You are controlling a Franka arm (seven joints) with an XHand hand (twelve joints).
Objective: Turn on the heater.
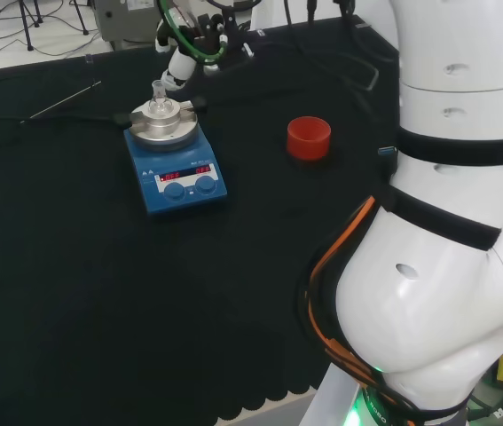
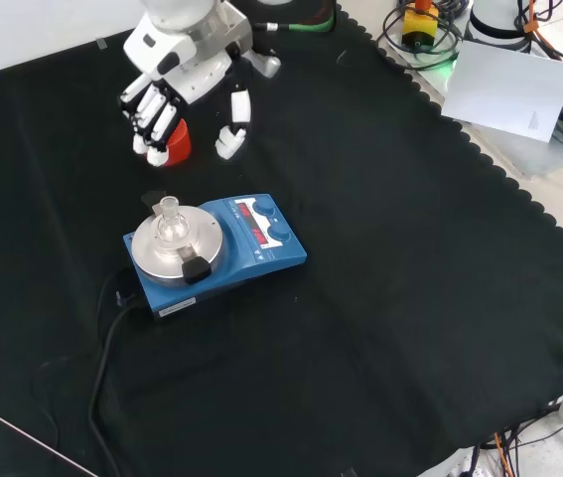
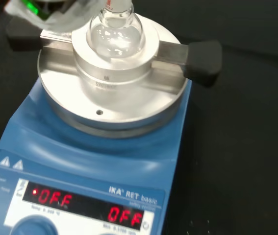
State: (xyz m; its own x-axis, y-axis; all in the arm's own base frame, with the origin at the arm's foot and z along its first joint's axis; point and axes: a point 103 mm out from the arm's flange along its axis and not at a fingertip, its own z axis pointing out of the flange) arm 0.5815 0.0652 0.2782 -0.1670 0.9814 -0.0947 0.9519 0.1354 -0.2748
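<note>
The heater point(image 1: 177, 177) is a blue hotplate with a round silver top, two blue knobs point(image 1: 189, 186) and red lit displays point(image 3: 87, 205) on its front panel. A small clear round flask point(image 2: 168, 227) sits in a metal block on the plate point(image 3: 112, 78). In the front view the heater point(image 2: 251, 260) stands mid-cloth, and the hand point(image 2: 184, 89) hovers well above and behind it, over a red cup. The hand is open, its fingers point(image 2: 152, 121) hang relaxed and the thumb point(image 2: 231, 129) stands apart; it holds nothing. The wrist view looks down on the heater's panel from close by.
A red cup point(image 1: 309, 138) sits to the heater's right in the head view, under the hand in the front view point(image 2: 178, 147). A thin metal rod point(image 1: 60, 102) lies far left. The heater's black cable point(image 2: 102, 368) trails over the cloth. The arm's white links point(image 1: 464, 222) stand at right.
</note>
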